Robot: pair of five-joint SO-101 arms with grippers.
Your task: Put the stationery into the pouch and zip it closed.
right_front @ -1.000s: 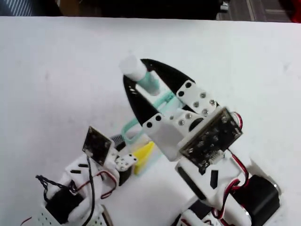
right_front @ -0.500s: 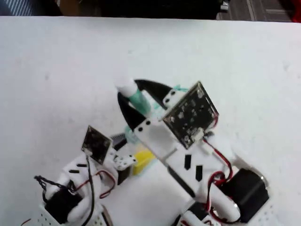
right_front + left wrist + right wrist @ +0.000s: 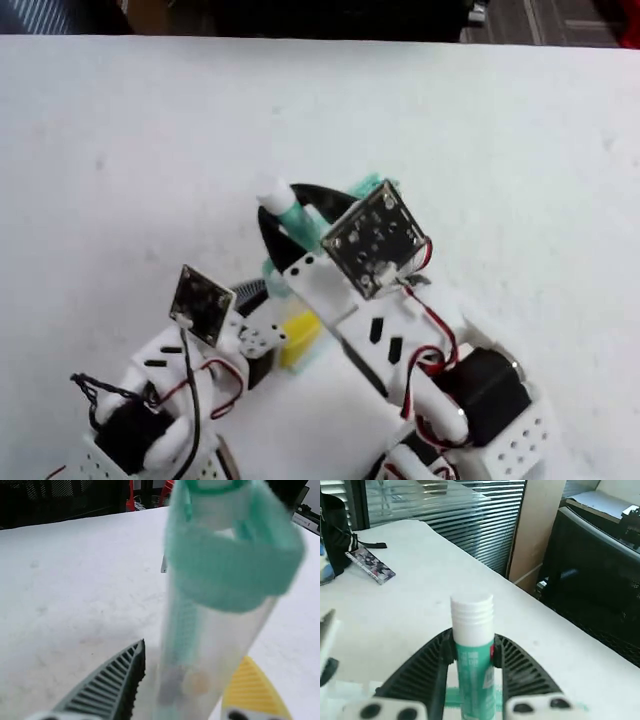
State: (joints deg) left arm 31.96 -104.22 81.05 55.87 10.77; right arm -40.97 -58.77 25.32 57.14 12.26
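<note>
My right fingers (image 3: 520, 672) clamp the glue stick (image 3: 473, 645) just over the pouch (image 3: 225, 575), which my left fingers (image 3: 112, 682) hold; I'd line it with the opening before releasing.

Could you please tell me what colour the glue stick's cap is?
The glue stick's cap is white; the right wrist view shows it best.

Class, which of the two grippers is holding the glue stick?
The black right gripper clamps the white-capped glue stick; the left gripper, grey and yellow, holds the pouch.
</note>
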